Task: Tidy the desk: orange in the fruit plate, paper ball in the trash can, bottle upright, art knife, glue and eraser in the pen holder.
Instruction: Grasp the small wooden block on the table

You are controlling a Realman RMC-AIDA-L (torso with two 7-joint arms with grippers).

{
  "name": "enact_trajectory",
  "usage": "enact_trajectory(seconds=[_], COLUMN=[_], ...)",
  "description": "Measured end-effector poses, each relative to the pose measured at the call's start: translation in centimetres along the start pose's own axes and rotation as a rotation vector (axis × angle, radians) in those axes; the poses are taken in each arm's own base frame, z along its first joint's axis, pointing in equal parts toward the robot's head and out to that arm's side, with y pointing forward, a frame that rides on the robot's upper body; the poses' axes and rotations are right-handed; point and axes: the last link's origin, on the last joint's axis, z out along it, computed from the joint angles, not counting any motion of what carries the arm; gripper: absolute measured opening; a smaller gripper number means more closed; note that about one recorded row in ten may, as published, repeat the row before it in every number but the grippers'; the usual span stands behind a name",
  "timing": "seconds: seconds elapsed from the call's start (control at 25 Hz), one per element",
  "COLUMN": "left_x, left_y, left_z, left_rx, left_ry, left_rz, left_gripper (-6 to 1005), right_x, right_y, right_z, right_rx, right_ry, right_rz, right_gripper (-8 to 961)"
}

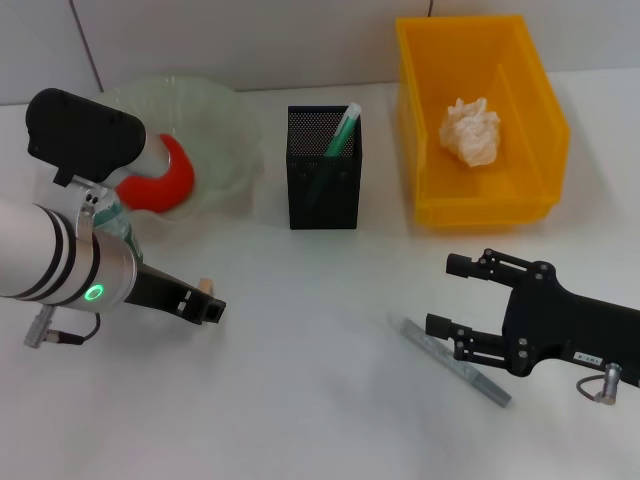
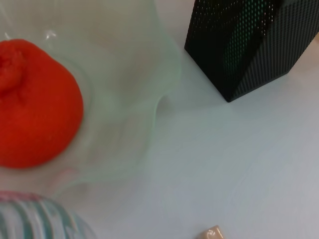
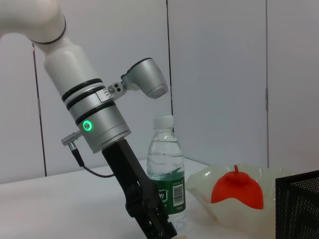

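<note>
Now | left claw (image 1: 205, 303) angled down at eraser (image 1: 205, 286) (grip: cannot tell) | right claw (image 1: 452, 295) spread, raised, level.

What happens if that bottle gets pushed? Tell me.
The bottle stands upright by the left gripper: tall on a narrow base, so a push would probably tip it. Once down, its round body may roll. The thin clear plastic likely dents if squeezed.

Head camera looks down over the white table (image 1: 320, 400); left wrist camera hovers close above the red-orange roundish orange (image 2: 35, 104), which the sideways-facing right wrist camera shares.
</note>
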Motion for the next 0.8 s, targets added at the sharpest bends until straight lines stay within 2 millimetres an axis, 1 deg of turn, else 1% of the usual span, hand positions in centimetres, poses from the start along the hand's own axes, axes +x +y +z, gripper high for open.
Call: enact_trajectory(seconds=[0.24, 0.48, 0.8], left_x=[0.06, 0.08, 0.30], left_y=[-0.04, -0.21, -0.06], left_z=[0.16, 0.80, 0.81], left_rx=[0.001, -0.007, -0.009], left_ry=[-0.002, -0.034, -0.036], left_rz=[0.000, 0.002, 0.011], left_gripper=[500, 501, 251], right_x=[0.14, 0.16, 0.25], right_y=[0.13, 0.18, 0.42], right_z=[-0.05, -0.06, -0.28], right_rx=[0.001, 0.001, 0.000], right_ry=[0.001, 0.000, -0.004], right_rz=[0.007, 0.011, 0.023], right_gripper=[727, 726, 725])
